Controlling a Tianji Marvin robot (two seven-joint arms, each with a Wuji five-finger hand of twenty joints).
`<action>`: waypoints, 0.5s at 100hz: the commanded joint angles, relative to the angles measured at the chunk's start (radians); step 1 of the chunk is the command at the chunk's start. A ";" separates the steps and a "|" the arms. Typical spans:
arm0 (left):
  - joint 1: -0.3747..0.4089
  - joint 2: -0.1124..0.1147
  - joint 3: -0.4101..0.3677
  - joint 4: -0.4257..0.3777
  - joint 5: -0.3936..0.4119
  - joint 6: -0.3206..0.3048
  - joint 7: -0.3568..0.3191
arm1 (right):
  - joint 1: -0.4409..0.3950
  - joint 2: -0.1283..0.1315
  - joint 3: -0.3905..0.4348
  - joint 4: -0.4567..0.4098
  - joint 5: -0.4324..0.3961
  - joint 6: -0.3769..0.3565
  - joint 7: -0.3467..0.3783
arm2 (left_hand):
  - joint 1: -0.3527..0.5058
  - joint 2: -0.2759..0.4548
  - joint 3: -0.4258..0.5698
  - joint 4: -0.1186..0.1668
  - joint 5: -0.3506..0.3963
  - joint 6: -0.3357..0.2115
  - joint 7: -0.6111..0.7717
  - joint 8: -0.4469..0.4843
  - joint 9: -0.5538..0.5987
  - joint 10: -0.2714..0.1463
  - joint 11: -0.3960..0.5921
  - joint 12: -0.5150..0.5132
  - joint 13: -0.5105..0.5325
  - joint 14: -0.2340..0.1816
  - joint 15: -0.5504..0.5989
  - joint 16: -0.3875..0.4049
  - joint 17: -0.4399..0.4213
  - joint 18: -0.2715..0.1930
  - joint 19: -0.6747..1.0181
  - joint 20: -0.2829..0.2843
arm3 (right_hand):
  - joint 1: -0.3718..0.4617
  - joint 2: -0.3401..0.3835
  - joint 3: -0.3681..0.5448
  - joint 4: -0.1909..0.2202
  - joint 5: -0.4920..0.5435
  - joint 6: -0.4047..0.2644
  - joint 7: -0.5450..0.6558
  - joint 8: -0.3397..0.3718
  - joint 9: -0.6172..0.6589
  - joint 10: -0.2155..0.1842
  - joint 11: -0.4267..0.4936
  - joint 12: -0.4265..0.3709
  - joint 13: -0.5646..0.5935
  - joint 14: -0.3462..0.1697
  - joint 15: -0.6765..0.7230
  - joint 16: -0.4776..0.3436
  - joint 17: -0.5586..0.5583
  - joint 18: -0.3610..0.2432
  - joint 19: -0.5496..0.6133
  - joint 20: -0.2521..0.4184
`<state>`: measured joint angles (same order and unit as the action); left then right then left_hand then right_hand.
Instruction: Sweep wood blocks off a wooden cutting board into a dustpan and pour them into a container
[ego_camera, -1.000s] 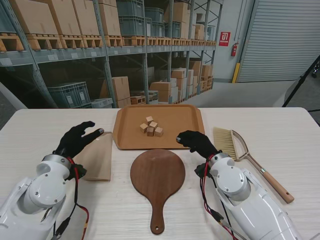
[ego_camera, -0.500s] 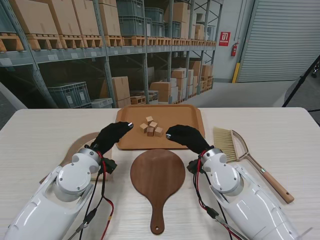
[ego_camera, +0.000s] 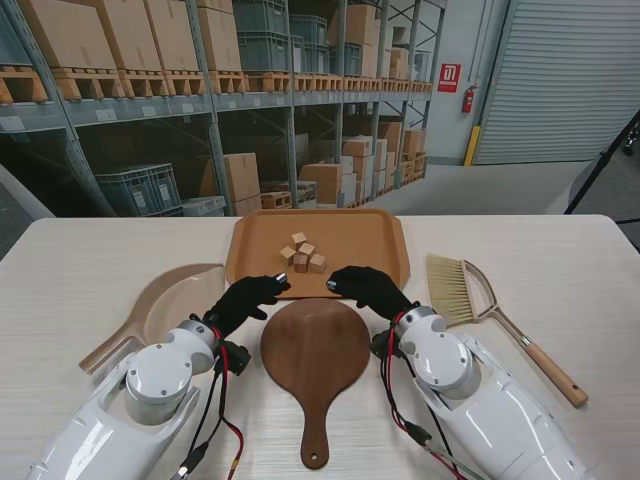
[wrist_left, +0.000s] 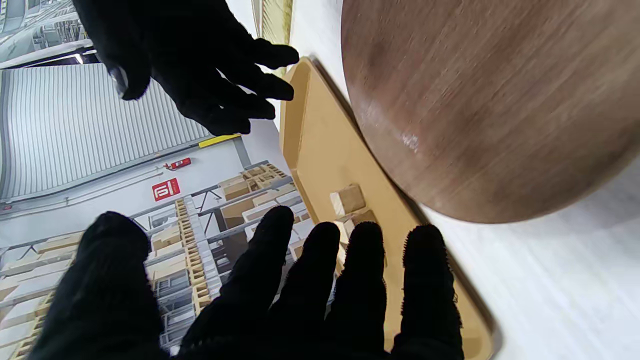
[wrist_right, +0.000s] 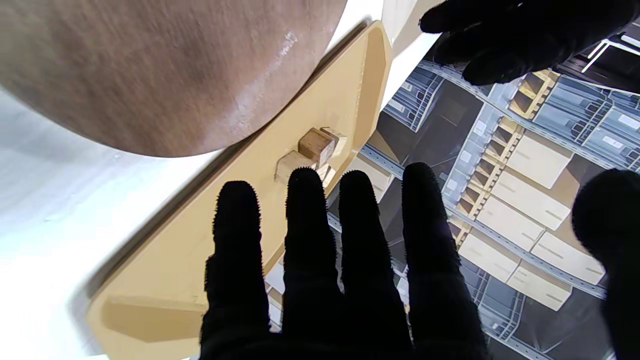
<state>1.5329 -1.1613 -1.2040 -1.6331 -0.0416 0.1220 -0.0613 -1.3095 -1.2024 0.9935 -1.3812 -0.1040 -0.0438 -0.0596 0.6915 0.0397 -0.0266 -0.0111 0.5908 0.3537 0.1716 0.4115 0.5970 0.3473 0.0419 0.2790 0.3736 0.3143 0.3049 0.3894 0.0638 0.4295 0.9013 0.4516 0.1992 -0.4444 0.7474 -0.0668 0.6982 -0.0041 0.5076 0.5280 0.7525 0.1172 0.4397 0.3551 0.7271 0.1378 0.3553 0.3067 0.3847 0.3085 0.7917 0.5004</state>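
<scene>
Left hand (ego_camera: 243, 299) & right hand (ego_camera: 362, 288) both empty, fingers spread, by tray (ego_camera: 380, 250) w/ maybe five wood blocks (ego_camera: 302, 252).

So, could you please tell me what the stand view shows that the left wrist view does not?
Only the stand view shows the beige plastic dustpan and the whole straw-bristled hand brush, lying untouched on the pale table. Only the left wrist view shows the left robot hand from behind its spread fingers. Both show the small wood blocks in the tan tray, the round dark wooden cutting board, and the open right robot hand.
</scene>
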 joint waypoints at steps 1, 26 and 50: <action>0.022 -0.001 0.003 -0.011 0.010 0.009 -0.022 | -0.007 -0.004 -0.001 0.007 0.000 0.009 0.014 | -0.010 0.034 -0.009 -0.013 0.028 0.003 -0.008 -0.010 0.032 0.008 0.269 0.013 0.062 0.075 0.014 0.002 0.004 0.004 0.033 0.027 | -0.023 0.021 -0.045 0.018 0.005 -0.024 -0.004 0.009 -0.006 0.008 0.005 0.005 -0.008 -0.006 -0.005 0.017 -0.008 0.031 -0.020 0.028; 0.039 -0.001 -0.005 -0.027 0.014 0.013 -0.013 | 0.002 -0.004 0.004 -0.002 0.004 0.005 0.015 | -0.008 0.046 -0.010 -0.014 0.036 0.008 -0.014 -0.011 0.048 0.012 0.273 0.017 0.071 0.077 0.025 0.004 0.006 0.001 0.046 0.036 | -0.024 0.031 -0.053 0.019 0.007 -0.022 -0.005 0.010 -0.002 0.007 0.008 0.007 -0.008 -0.004 -0.003 0.018 -0.007 0.030 -0.020 0.031; 0.045 -0.001 -0.013 -0.033 0.020 0.017 -0.009 | 0.005 -0.006 0.005 -0.013 0.014 0.012 0.013 | -0.009 0.053 -0.011 -0.014 0.042 0.011 -0.018 -0.010 0.057 0.016 0.277 0.021 0.076 0.082 0.031 0.005 0.008 0.000 0.053 0.041 | -0.023 0.036 -0.056 0.020 0.008 -0.024 -0.005 0.011 0.001 0.006 0.009 0.008 -0.007 -0.008 -0.003 0.018 -0.006 0.030 -0.020 0.034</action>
<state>1.5703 -1.1604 -1.2137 -1.6548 -0.0253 0.1332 -0.0561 -1.2992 -1.2030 0.9979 -1.3814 -0.0910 -0.0354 -0.0582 0.6916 0.0636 -0.0266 -0.0111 0.6040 0.3538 0.1615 0.4115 0.6225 0.3475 0.0436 0.2925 0.3736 0.3144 0.3225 0.3891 0.0639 0.4295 0.9248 0.4633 0.1992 -0.4312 0.7267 -0.0668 0.6982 -0.0041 0.5075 0.5280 0.7525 0.1175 0.4397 0.3550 0.7271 0.1378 0.3553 0.3068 0.3846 0.3113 0.7904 0.5113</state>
